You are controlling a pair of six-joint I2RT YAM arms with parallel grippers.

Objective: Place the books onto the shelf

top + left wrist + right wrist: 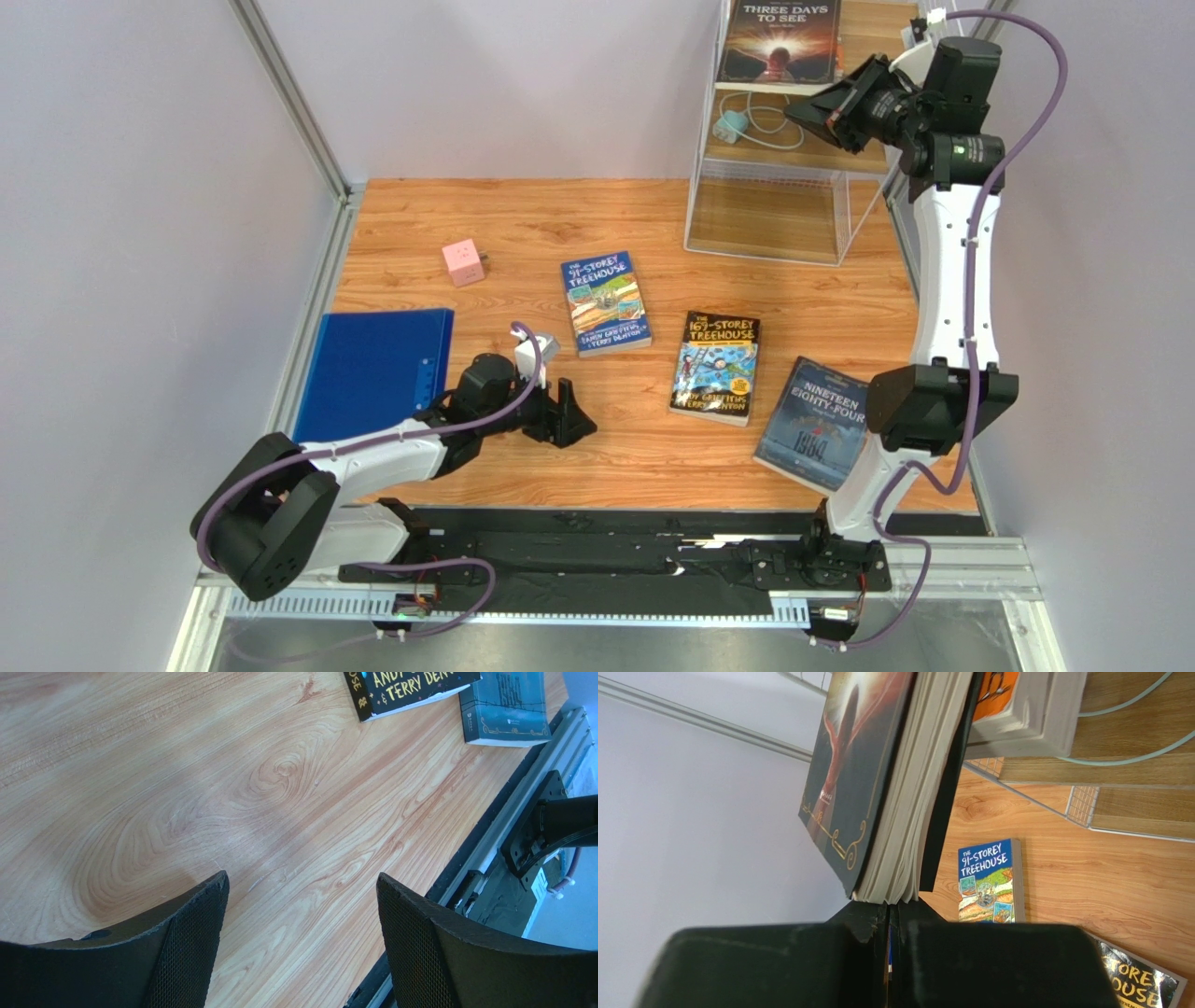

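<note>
The dark "Three Days to See" book (pixel 780 35) (pixel 857 777) lies flat on the top tier of the white wire shelf (pixel 842 210). My right gripper (pixel 828 112) (pixel 889 906) is shut, its tips right at that book's page edge with nothing between them. Beneath it on the shelf is another book with an orange cover (pixel 1025 707). Three books lie flat on the table: "91-Storey Treehouse" (pixel 606 301) (pixel 987 882), a dark Treehouse book (pixel 716 366) (pixel 410 689) and "Nineteen Eighty-Four" (pixel 817 422) (pixel 507 707). My left gripper (pixel 561 413) (pixel 302 882) hangs open and empty over bare wood, left of the dark Treehouse book.
A blue folder (pixel 372 371) lies at the table's left edge beside my left arm. A small pink cube (pixel 463 261) sits further back. A pale blue device with a cable (pixel 732 126) rests on the shelf's middle tier. A black rail (pixel 491 847) runs along the near edge.
</note>
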